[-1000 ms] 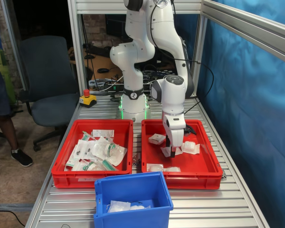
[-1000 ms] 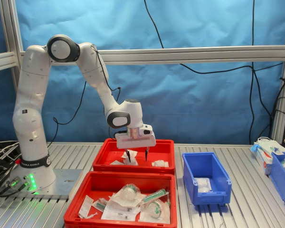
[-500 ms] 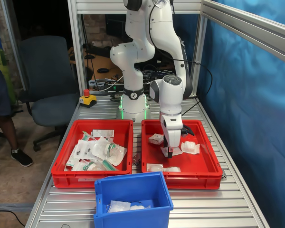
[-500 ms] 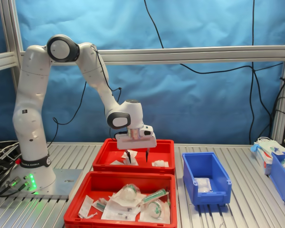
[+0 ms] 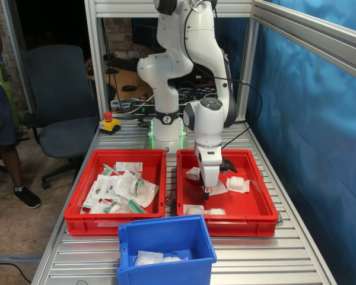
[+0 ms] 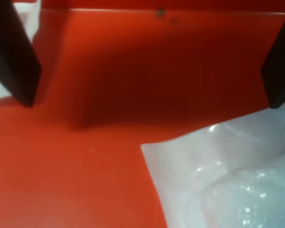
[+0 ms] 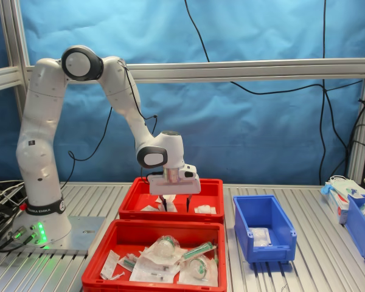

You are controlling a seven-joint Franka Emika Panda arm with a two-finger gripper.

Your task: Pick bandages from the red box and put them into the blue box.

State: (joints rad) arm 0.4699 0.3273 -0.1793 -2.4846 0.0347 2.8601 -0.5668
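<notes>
Showing, in the first exterior view, the tool (image 5: 206, 192) reaching down inside a red tray (image 5: 261, 205), tips sitting right at a white bandage pouch (image 5: 216, 189), with another pouch (image 5: 237, 184) lying just beside it toward the first exterior view's right and one more (image 5: 194, 173) just behind; the blue box (image 5: 166, 249) standing well apart from the tool on the tabletop (image 5: 267, 258), nearer the camera, holding pouches already; a second red tray (image 5: 77, 219) of packets sitting beside. Showing, in the wrist view, two dark fingers (image 6: 14, 52) spread wide apart over bare red floor, gripping nothing, a crinkly clear pouch (image 6: 228, 180) lying under one finger only. Showing, in the second exterior view, the tool (image 7: 175, 204) dipping into the farther red tray (image 7: 210, 185), fingers parted, the blue box (image 7: 264, 234) sitting off to the second exterior view's right.
</notes>
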